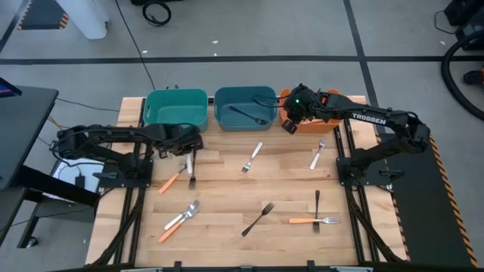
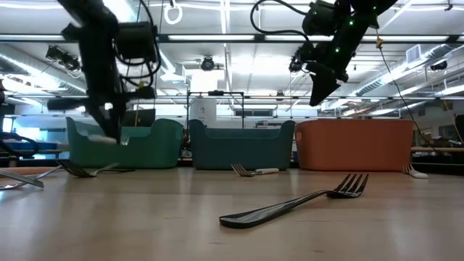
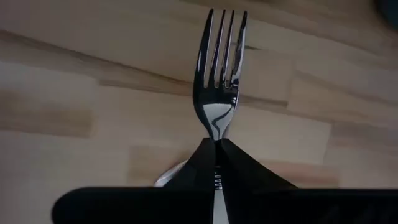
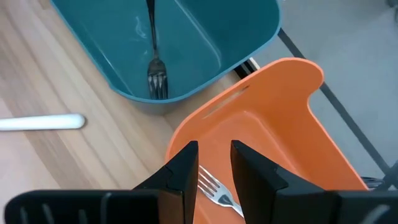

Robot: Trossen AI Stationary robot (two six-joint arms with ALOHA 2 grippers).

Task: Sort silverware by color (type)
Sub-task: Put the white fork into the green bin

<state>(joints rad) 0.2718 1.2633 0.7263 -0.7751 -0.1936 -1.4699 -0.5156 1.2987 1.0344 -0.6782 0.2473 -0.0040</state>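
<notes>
Above the wooden bench [image 1: 227, 196], the left pincer [image 3: 216, 163] pinches a silver fork [image 3: 219, 81], tines pointing straight ahead of it, the teal bin [image 1: 176, 108] just beyond. The right pincer [image 4: 213, 163] hangs spread over the orange bin [image 4: 273, 124], a fork [image 4: 214, 186] lying directly below.

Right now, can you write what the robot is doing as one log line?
left gripper: shut on silver fork, over table | right gripper: open above orange bin, fork inside | blue bin: one black fork
</notes>
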